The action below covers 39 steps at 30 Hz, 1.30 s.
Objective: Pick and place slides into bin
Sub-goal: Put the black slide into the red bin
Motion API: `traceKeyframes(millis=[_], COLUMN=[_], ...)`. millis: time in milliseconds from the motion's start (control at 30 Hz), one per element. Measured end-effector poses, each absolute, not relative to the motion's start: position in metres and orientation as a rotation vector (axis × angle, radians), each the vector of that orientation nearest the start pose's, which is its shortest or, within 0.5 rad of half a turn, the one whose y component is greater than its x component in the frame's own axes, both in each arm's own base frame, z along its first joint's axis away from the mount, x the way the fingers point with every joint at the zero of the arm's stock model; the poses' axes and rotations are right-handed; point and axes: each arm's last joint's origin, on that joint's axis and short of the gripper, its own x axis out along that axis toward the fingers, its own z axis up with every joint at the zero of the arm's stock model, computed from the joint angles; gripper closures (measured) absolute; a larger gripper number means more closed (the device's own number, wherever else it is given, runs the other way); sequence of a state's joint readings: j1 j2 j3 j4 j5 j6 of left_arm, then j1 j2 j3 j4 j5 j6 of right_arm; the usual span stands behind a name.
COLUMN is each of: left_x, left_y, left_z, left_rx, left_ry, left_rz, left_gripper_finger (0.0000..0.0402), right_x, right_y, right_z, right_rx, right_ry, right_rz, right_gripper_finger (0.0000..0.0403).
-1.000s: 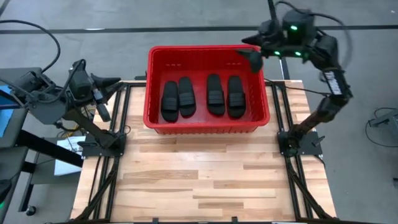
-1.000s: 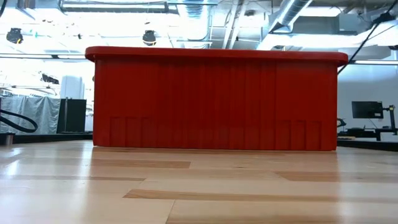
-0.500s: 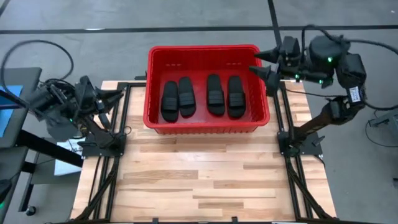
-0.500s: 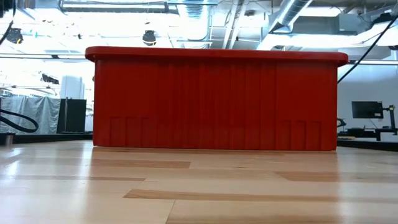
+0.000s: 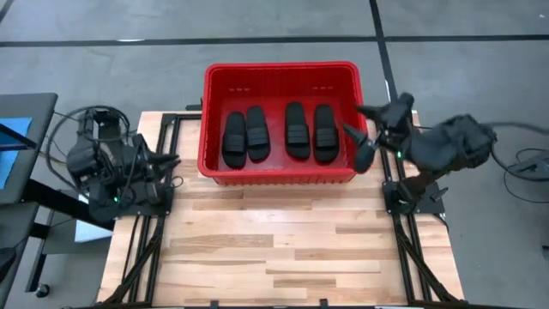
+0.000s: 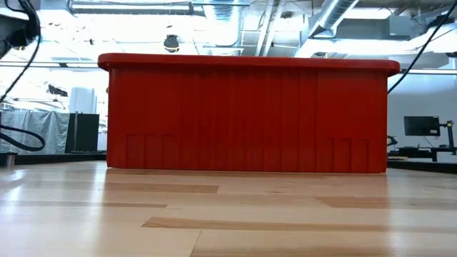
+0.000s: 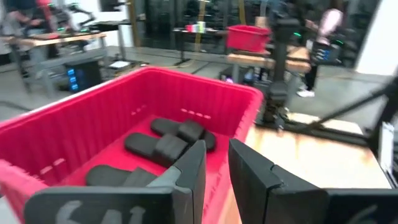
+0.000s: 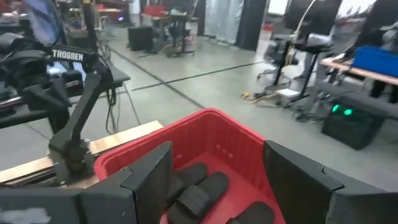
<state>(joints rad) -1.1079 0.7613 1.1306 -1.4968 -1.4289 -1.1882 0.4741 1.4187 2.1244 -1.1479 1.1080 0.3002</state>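
Observation:
The red bin (image 5: 279,177) stands at the far middle of the wooden table; the low view shows its near wall (image 6: 246,118). Several black slides (image 5: 257,133) (image 5: 310,131) lie side by side on its floor, straps up, and show in both wrist views (image 7: 169,146) (image 8: 198,182). My left gripper (image 5: 170,160) hovers left of the bin's near left corner, its fingers (image 7: 186,171) only a narrow gap apart with nothing between them. My right gripper (image 5: 353,122) hangs wide open over the bin's right rim, holding nothing.
Black frame rails (image 5: 159,232) (image 5: 412,249) run along both table sides, with both arm bases mounted on them. Bare wood (image 5: 274,249) fills the near half of the table. Beyond the table are another red bin (image 7: 249,34), a person (image 7: 323,31) and other workbenches.
My left gripper has dropped and drawn toward the table's near edge, folding back by its base. My right gripper has swung from the bin's far right corner toward the near edge along the right rim, turning as it went and staying open. The slides have kept still.

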Motion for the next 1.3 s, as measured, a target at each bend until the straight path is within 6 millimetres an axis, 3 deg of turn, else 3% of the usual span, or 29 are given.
traceKeyframes(millis=[167,333,533,667,767,933,1067,1300], left_x=[0.047,0.037,0.031,0.030,0.030,0.030,0.030,0.030], left_y=[-0.049,-0.041,-0.026,-0.018,-0.017,-0.016,-0.016,-0.015], left_z=[0.348,0.350,0.361,0.368,0.371,0.373,0.373,0.373], left_rx=[-0.019,-0.012,-0.026,-0.011,0.006,0.014,0.014,0.018], left_ry=[0.125,0.087,0.035,0.015,0.009,0.002,0.000,0.000], left_rz=[0.277,0.142,0.050,0.045,0.049,0.055,0.056,0.056], left_gripper_finger=[0.0343,0.0343,0.0343,0.0343,0.0343,0.0343,0.0343,0.0343], right_x=[0.178,0.154,0.127,0.122,0.129,0.159,0.186,0.226], right_y=[0.094,0.105,0.076,0.054,0.042,0.030,0.023,-0.008], right_z=[0.519,0.519,0.531,0.536,0.539,0.549,0.562,0.567], right_rx=[-0.094,-0.150,-0.145,-0.197,-0.234,-0.308,-0.418,-0.680], right_ry=[0.161,0.066,0.063,0.099,0.154,0.210,0.125,0.124], right_rz=[-0.732,-0.810,-0.836,-0.936,-0.964,-0.786,-0.655,-0.752], right_gripper_finger=[0.0163,0.0163,0.0166,0.0170,0.0170,0.0174,0.0176,0.0199])
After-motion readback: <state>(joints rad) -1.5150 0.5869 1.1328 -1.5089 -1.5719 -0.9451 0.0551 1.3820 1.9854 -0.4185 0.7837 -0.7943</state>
